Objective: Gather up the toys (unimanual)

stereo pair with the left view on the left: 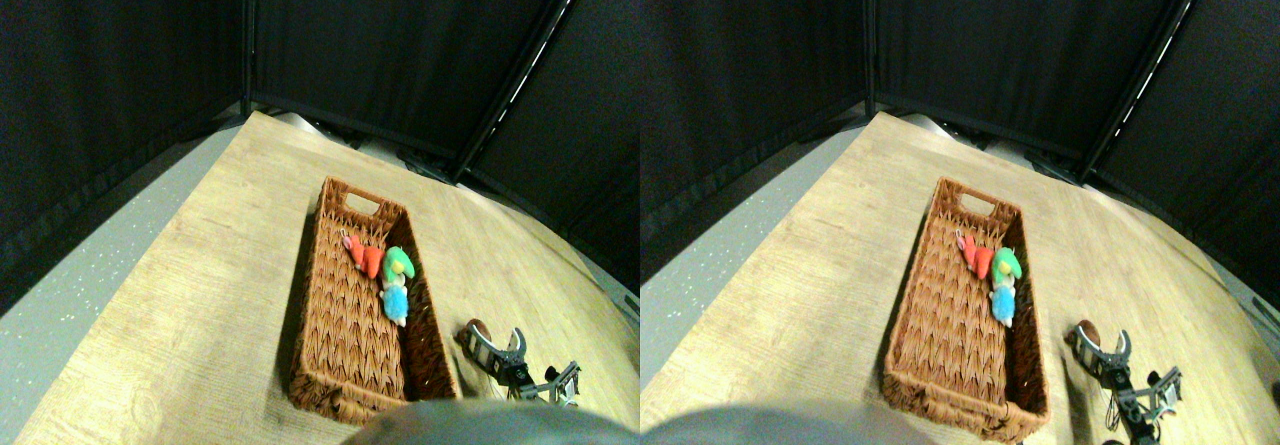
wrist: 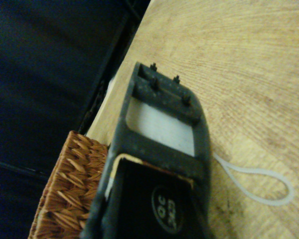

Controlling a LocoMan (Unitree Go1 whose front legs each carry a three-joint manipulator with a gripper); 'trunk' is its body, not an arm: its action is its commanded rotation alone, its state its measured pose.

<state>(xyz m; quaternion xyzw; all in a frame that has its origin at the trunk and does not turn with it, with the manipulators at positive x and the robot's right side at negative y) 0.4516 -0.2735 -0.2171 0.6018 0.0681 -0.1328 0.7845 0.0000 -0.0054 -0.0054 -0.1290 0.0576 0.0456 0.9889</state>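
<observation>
A long wicker basket [stereo pair with the left view on the left: 350, 305] lies on the wooden bench [stereo pair with the left view on the left: 180, 315], its handle end pointing away from the robot. Three toys already rest inside it, bunched against the right wall: a red toy [stereo pair with the left view on the left: 362, 255] farthest back, a green toy [stereo pair with the left view on the left: 398, 263] touching it, and a blue toy [stereo pair with the left view on the left: 394, 303] just below the green one. That cluster suggests they were dropped in from the right side, where the arm works.

The right gripper [stereo pair with the left view on the left: 493, 343] sits low over the bench just right of the basket. Its fingers [stereo pair with the left view on the left: 480, 342] are spread into an open curve around a small brown toy [stereo pair with the left view on the left: 477, 327], which lies on the bench between them, near the basket's right wall. They look to be not yet pressed on it. In the wrist view a white string loop [wrist: 261, 184] trails on the wood beside the jaw frame, probably the toy's loop. The likely step is closing on the brown toy, then lifting it over the wall.
</observation>
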